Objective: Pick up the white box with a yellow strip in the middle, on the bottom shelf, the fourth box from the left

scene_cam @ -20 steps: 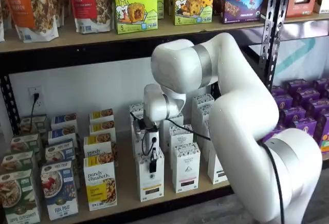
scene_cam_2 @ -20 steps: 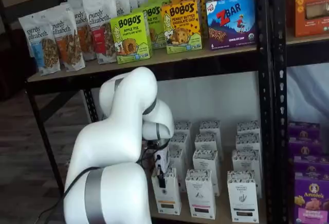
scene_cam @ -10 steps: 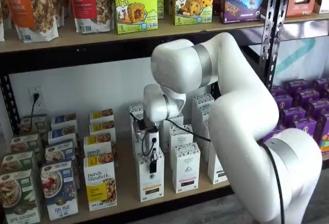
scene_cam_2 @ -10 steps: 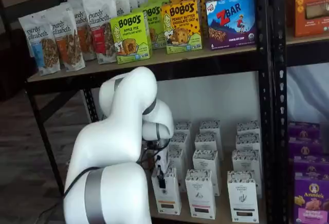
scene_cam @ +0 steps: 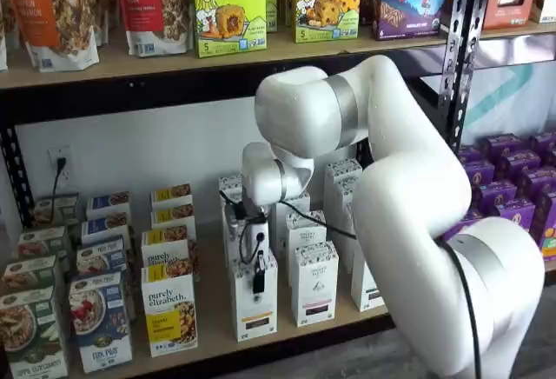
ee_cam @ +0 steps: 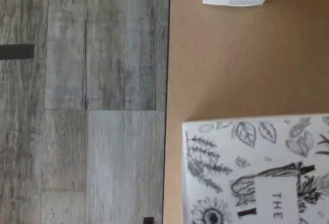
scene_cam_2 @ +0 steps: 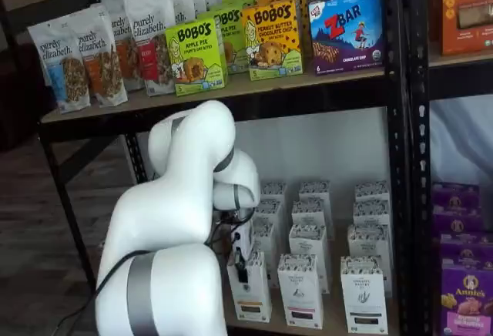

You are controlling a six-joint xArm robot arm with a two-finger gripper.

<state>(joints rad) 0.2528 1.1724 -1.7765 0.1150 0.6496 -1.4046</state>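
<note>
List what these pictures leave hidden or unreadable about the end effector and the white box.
- End effector: only a side-on black finger in both shelf views; its gap cannot be judged.
- White box: in a shelf view, the finger covers part of its front.
- Box top: cut by the wrist view's edge; lettering incomplete.

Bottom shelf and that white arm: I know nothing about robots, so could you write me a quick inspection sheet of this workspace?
Surface: pale tan wooden bottom shelf with a black front rail.
Job's things: tall white carton with a yellow strip, upright at the front of its row.
Clutter: similar white cartons beside it; yellow-and-white granola boxes; purple boxes.
Grippers: white-bodied gripper at the carton's top; only one black finger shows, so open or shut is unclear.
Cables: thin black cable hanging off the wrist.
Surroundings: grey plank floor.
</note>
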